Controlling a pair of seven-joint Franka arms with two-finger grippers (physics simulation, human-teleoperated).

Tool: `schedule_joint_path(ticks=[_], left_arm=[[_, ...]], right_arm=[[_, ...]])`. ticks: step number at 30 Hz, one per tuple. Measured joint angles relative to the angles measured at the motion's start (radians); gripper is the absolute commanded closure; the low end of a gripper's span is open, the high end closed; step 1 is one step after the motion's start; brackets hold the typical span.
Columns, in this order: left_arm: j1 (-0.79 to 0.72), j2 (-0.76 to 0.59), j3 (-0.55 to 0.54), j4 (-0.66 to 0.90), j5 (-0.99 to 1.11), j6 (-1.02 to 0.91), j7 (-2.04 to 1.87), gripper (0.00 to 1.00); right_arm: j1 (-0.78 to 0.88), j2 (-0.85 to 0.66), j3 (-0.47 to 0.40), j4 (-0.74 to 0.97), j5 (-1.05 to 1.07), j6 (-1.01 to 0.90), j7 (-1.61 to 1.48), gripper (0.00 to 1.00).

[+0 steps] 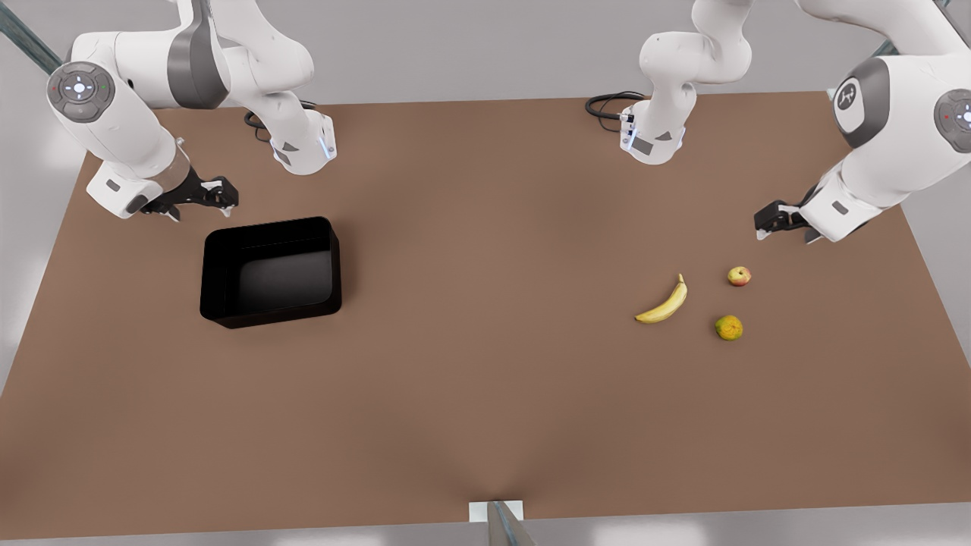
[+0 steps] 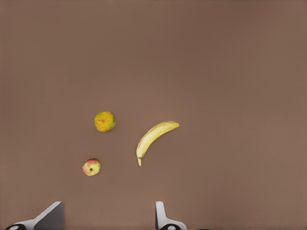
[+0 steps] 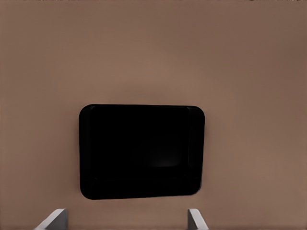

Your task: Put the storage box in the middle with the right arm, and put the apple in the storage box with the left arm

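Resting on the brown bench (image 1: 485, 394), the storage box (image 1: 269, 271) sits toward the front view's left, upright and holding nothing. On the front view's right lie the green-orange fruit (image 1: 728, 327), the banana (image 1: 664, 302) and, farther back, the apple (image 1: 739, 276), each apart from the others. Beyond the apple, the left gripper (image 1: 768, 224) hovers clear of the fruit, fingers (image 2: 50, 216) spread apart. Beyond the box, the right gripper (image 1: 220, 192) hovers near its far corner, fingers (image 3: 53, 219) likewise apart.
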Motion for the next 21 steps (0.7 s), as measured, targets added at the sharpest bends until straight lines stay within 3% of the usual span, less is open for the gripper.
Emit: schedule_joint_path(ticks=[4,9,14,16,21], left_arm=[[-0.035,0.024,0.063,-0.004,0.001,-0.059,-0.053,0.0],[0.012,0.138,0.201,-0.036,-0.157,-0.136,-0.741,0.0],[0.011,0.088,0.233,-0.385,-0.529,0.181,-1.124,0.0],[0.009,0.049,0.295,-0.502,-0.654,0.226,-1.119,0.0],[0.035,0.103,0.444,-0.661,-0.897,0.255,-0.955,0.0]], right_arm=[[-0.002,0.0,-0.001,0.001,0.0,-0.003,0.0,0.0],[-0.002,0.157,-0.051,0.002,0.052,0.116,-0.016,0.0],[-0.043,0.279,-0.05,-0.015,0.055,0.202,-0.092,0.0],[-0.151,0.302,-0.051,-0.047,0.054,0.248,-0.093,0.0],[-0.167,0.389,-0.051,-0.046,0.052,0.305,-0.115,0.0]])
